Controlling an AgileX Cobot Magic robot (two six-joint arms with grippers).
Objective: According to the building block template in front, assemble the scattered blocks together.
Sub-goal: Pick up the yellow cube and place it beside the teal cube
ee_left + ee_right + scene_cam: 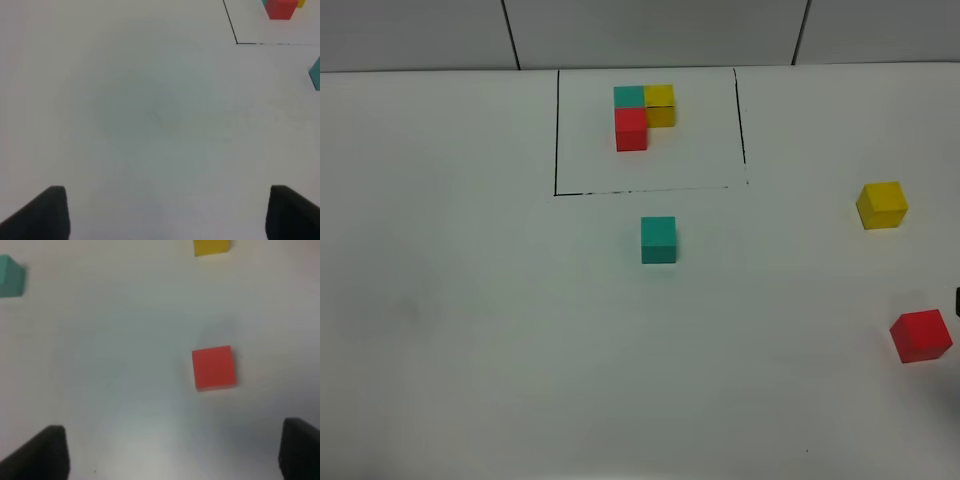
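The building block template [643, 115], a teal, yellow and red cluster, sits inside a thin black rectangle at the back. A loose teal cube [658, 240] lies just in front of the rectangle. A loose yellow cube [882, 205] and a loose red cube [921, 335] lie at the right. My right gripper [172, 452] is open and empty above the table, with the red cube [214, 368] ahead of it and apart from its fingers. My left gripper [167, 215] is open and empty over bare table, with the loose teal cube [315, 74] at the picture's edge.
The white table [470, 300] bears only the cubes and the drawn rectangle [556, 130]. A grey panelled wall [650, 30] runs behind the table. The rectangle's corner [236, 42] and the template's red cube [281, 8] show in the left wrist view.
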